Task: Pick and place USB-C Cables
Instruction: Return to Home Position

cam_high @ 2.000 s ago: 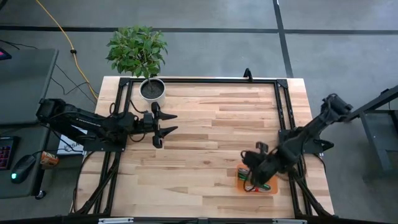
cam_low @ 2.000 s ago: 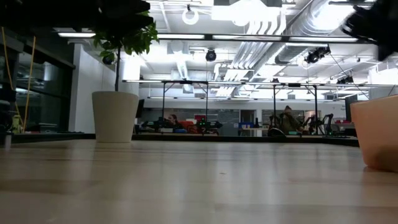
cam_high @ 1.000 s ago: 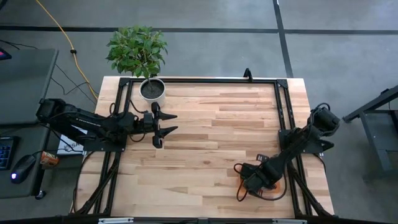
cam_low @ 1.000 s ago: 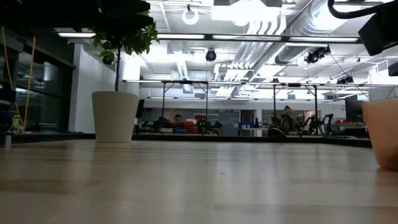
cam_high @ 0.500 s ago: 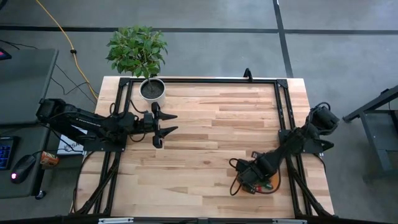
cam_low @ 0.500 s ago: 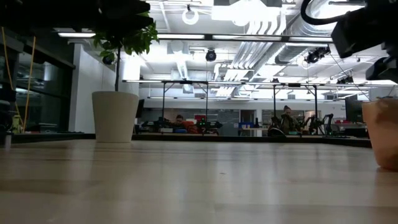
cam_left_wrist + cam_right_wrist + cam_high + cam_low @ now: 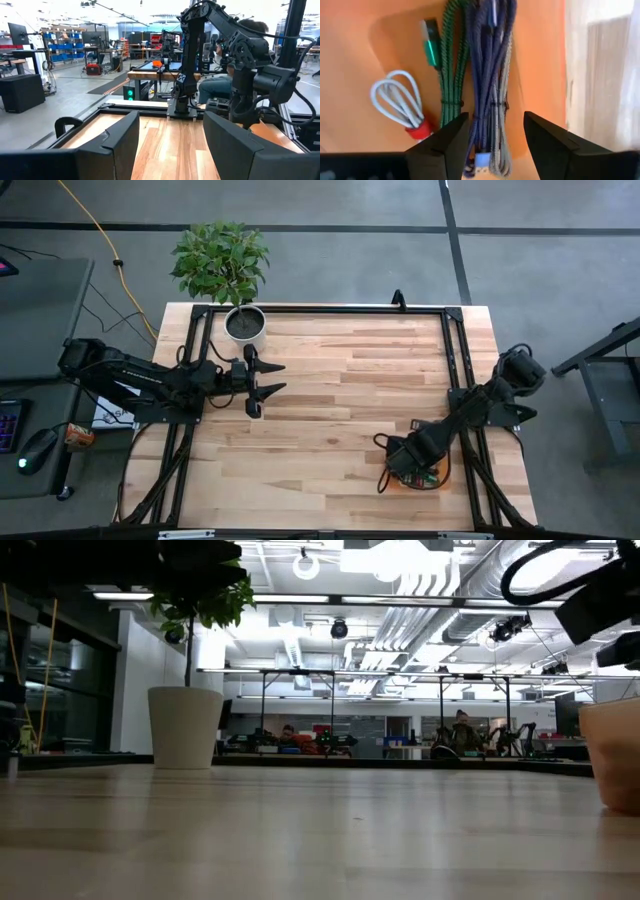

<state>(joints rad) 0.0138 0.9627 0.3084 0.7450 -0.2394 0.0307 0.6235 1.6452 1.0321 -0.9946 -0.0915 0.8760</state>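
Over the orange tray [image 7: 428, 484] at the table's near right, my right gripper [image 7: 398, 468] points down, open. The tray [image 7: 365, 45] holds the USB-C cables side by side: a green one [image 7: 451, 65], a dark blue one [image 7: 487, 65], a silvery grey one [image 7: 506, 105] and a white one with a red tie [image 7: 400, 105]. All lie flat on the tray floor. My right gripper's fingers [image 7: 496, 117] stand either side of the blue and grey cables' lower ends. My left gripper [image 7: 280, 377] waits open at the far left, above the table.
A potted plant [image 7: 245, 323] stands at the far left corner, its white pot [image 7: 185, 727] showing in the low view. A black frame [image 7: 455, 360] runs round the table. The tray's wall [image 7: 612, 755] rises at the right. Bare wood [image 7: 340, 410] lies between the arms.
My right gripper has come down over the tray. The tray has shifted slightly to the right.
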